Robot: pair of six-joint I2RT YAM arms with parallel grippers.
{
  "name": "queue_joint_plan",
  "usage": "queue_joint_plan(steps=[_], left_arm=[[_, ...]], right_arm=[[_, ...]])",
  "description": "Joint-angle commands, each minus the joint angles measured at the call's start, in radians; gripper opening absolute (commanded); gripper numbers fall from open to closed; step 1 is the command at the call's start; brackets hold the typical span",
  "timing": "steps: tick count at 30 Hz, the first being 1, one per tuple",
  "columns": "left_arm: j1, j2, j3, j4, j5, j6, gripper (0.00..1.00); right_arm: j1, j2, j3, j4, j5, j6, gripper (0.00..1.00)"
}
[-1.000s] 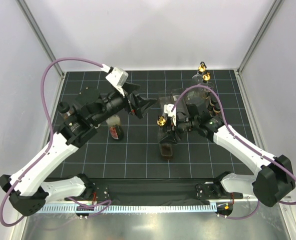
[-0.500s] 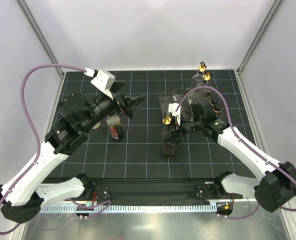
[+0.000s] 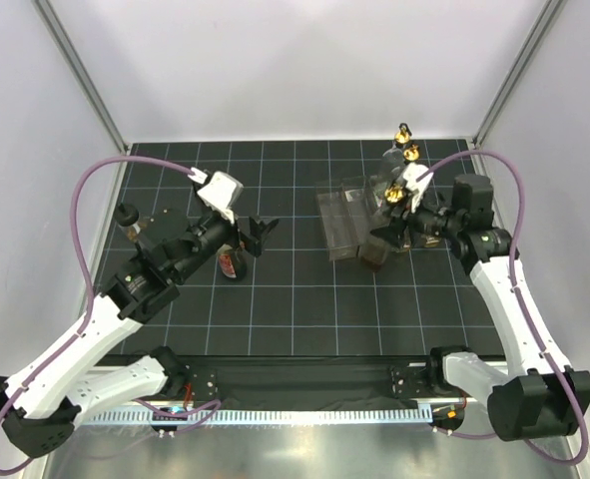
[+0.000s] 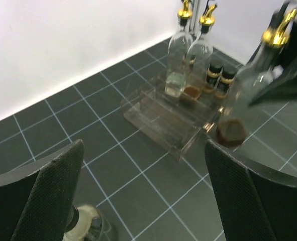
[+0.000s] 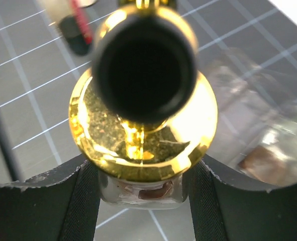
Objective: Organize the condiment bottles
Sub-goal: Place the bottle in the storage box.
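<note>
Right gripper swung its bottle over beside the rack (jaws clamped under the gold pourer); left gripper stayed wide open.

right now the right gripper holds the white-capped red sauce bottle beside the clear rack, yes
No. The right gripper holds a clear bottle with a gold pourer top, as the right wrist view shows, beside the clear rack. The white-capped red sauce bottle sits untouched near the open left gripper.
</note>
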Motion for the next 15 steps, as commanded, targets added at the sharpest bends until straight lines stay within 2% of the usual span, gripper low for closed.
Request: queue_joint_plan(steps=[1,6,15], left_arm=[[-0.003,-0.031,-0.031,0.051,-0.016,0.058,1.00],[-0.001,-0.038,-0.074,0.082,0.009,0.064,1.00],[-0.001,-0.060,-0.111,0.091,0.018,0.068,1.00]], right_arm=[[-0.063,-0.022,0.103,0.094,0.002,0.029,0.04],[-0.131,0.035,0.172,0.134,0.073,0.058,0.04],[-0.160,0.073,0.156,0.245,0.225,0.117,0.04]])
